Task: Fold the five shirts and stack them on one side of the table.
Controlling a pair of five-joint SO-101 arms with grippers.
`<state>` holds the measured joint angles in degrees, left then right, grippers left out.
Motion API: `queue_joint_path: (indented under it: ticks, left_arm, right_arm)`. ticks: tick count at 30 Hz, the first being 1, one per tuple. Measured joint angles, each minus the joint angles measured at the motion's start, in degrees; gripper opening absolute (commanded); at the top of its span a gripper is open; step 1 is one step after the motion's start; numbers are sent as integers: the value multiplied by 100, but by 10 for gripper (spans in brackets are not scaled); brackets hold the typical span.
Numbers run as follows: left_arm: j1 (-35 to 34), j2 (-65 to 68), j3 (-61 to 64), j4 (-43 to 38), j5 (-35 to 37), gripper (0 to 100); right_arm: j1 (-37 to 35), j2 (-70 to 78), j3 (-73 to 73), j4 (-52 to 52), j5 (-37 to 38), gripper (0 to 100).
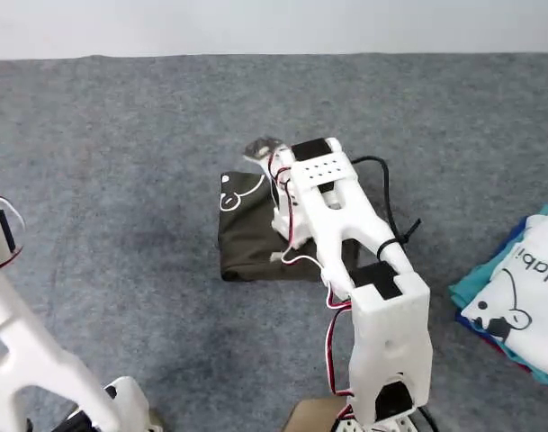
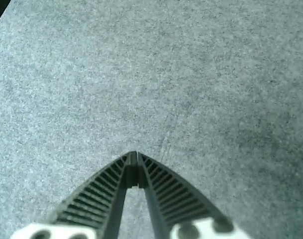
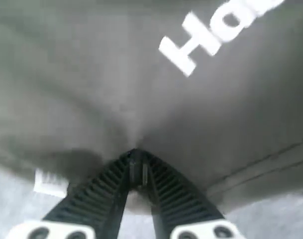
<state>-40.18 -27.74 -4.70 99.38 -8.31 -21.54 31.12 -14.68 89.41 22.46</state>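
1. Surface: a grey mat [image 1: 121,162] covers the table.
2. Dark shirt [image 1: 247,243]: lies folded at the centre of the mat, white print facing up. The right wrist view shows its fabric [image 3: 91,74] close up, with white lettering and a small white tag near the jaws.
3. Right gripper [image 1: 260,148]: positioned at the near edge of the dark shirt, with its arm extended over the shirt. The jaws are closed [image 3: 136,157]. Fabric puckers at the tips, so they are pressing on the dark shirt.
4. Left gripper [image 2: 136,159]: jaws closed tip to tip, nothing held, over bare mat.
5. Stack [image 1: 489,288]: at the right edge of the table. A white shirt [image 1: 525,306] lies on top of teal, blue and red layers.
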Motion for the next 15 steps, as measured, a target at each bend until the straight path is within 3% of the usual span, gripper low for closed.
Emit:
queue_joint_path:
  ticks: [5, 11, 15]
  left_arm:
    - [0, 0, 0, 0, 0, 2]
    - [0, 0, 0, 0, 0, 2]
    - [0, 0, 0, 0, 0, 2]
  right_arm:
    - [281, -35, 0, 1073, 0, 10]
    - [897, -844, 422, 1090, 0, 10]
    - [862, -1160, 440, 1090, 0, 10]
